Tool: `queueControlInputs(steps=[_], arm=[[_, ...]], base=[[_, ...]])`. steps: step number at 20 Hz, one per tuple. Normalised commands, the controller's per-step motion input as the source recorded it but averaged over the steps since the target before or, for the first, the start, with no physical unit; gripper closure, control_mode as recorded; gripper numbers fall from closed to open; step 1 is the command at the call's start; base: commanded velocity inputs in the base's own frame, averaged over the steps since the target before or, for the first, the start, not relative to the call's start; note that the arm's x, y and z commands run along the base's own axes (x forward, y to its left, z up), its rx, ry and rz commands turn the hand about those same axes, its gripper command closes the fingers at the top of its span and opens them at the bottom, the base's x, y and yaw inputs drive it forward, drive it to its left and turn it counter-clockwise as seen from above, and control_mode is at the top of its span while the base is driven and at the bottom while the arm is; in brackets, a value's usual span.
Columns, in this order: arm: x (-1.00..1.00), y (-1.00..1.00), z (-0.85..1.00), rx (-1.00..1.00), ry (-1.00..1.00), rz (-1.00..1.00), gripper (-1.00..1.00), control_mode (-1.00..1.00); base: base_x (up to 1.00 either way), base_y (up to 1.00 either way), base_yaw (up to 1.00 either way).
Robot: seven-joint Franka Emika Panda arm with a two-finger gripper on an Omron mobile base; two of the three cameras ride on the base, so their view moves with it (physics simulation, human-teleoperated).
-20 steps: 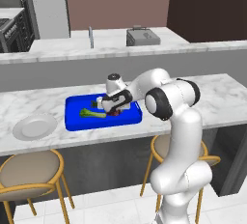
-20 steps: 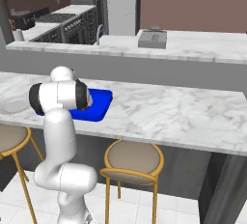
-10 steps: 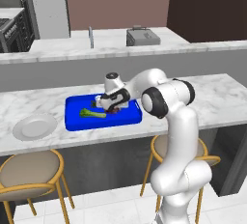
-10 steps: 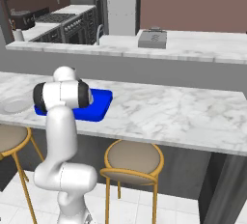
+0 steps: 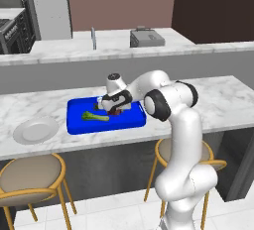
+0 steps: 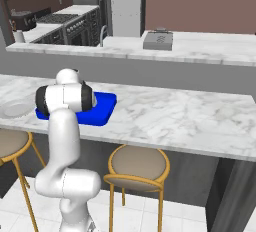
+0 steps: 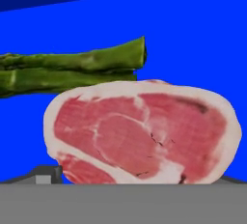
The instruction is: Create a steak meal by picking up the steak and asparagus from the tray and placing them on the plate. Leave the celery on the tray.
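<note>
The blue tray point(image 5: 79, 125) lies on the near marble counter. On it, the red-pink steak point(image 7: 144, 131) lies flat and very close under my hand. The dark green asparagus point(image 7: 72, 71) lies just beyond the steak, touching its far edge. The lighter green celery point(image 5: 95, 117) lies on the tray, left of my hand. My gripper point(image 5: 113, 110) is down low over the steak, open, holding nothing. The white plate point(image 5: 35, 130) sits on the counter left of the tray; from the right base view the plate point(image 6: 12, 109) is at the far left and my arm hides most of the tray point(image 6: 102, 110).
A raised back counter carries a faucet point(image 5: 93, 37) and a grey box point(image 5: 147, 37). Round stools point(image 5: 27, 174) stand under the counter's front edge. Bare marble point(image 5: 223, 95) stretches right of the tray.
The arm has eased slightly left, and the hand stays low over the tray. The jaws stay open; the steak has shifted slightly with the hand; asparagus and celery have not moved.
</note>
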Motion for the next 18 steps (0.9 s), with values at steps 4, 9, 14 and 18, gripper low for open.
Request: queueControlInputs(steps=[4, 9, 14, 18], arm=[[-0.16, 0.00, 0.04, 0.01, -0.01, 0.03, 1.00, -1.00], [-0.69, 0.00, 0.36, 0.00, -0.13, 0.10, 1.00, -1.00], [-0.65, 0.06, 0.50, 0.00, -0.17, 0.13, 1.00, -1.00], [-0.33, 0.24, 0.57, 0.01, -0.08, 0.11, 1.00, -1.00]], base=[[0.00, 0.00, 0.00], [0.00, 0.00, 0.00], [0.00, 0.00, 0.00], [0.00, 0.00, 0.00]])
